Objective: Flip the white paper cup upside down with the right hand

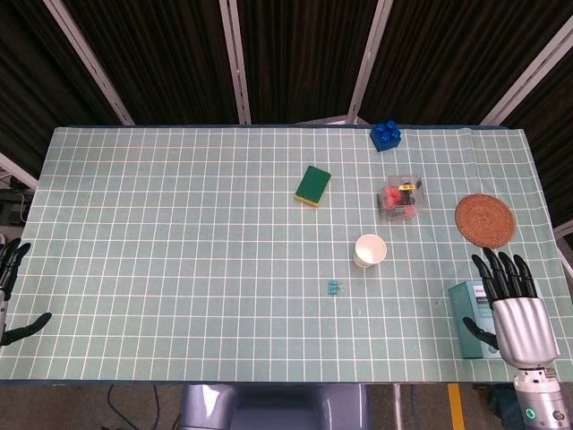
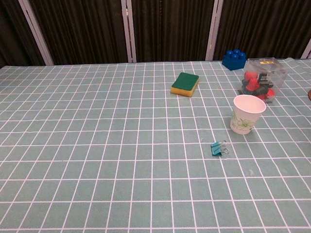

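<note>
While our right hand point(image 1: 512, 296) lay at the near right edge of the bench point(image 1: 179, 269), its fingers point(image 1: 501, 269) were spread apart and held nothing. They rested over a teal box point(image 1: 473, 321), with a woven coaster point(image 1: 484, 219) just beyond the fingertips. We saw the white paper cup point(image 1: 370, 250) standing upright, mouth up, well apart from those fingers, to their left. A small teal binder clip point(image 1: 335, 288) lay near the cup. Our left hand point(image 1: 12, 291) hung off the bench's left edge, fingers apart and empty.
</note>
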